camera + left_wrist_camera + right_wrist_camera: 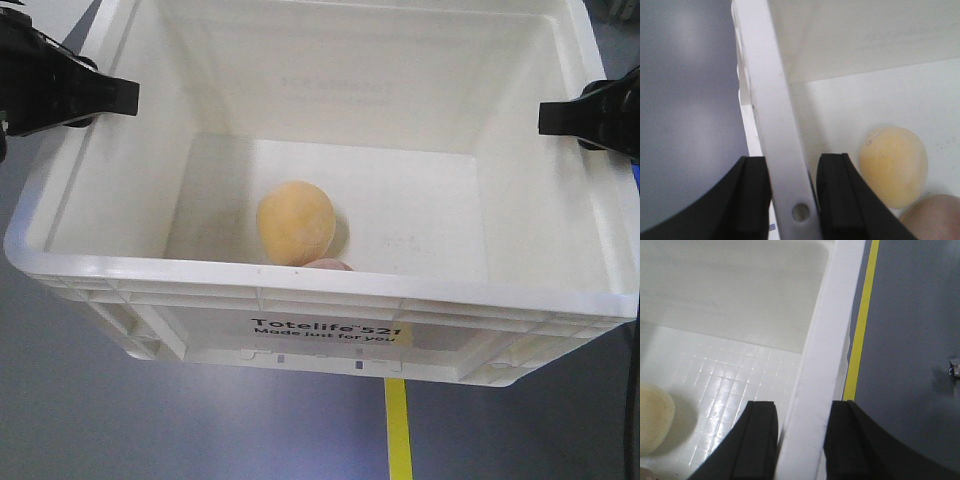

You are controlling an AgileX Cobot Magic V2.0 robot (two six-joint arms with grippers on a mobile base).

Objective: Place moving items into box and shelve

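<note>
White plastic, stiff and probably light: we clamp the crate (pixel 320 285) by its side rims, left gripper (pixel 792 197) and right gripper (pixel 800 440) each pinching one; the lumps (pixel 296 222) may roll.

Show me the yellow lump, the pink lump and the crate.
yellow lump (pixel 296 222), front view, its rounded top.
pink lump (pixel 935 219), left wrist view, its visible upper side.
crate (pixel 322 329), front view, printed near wall.
</note>
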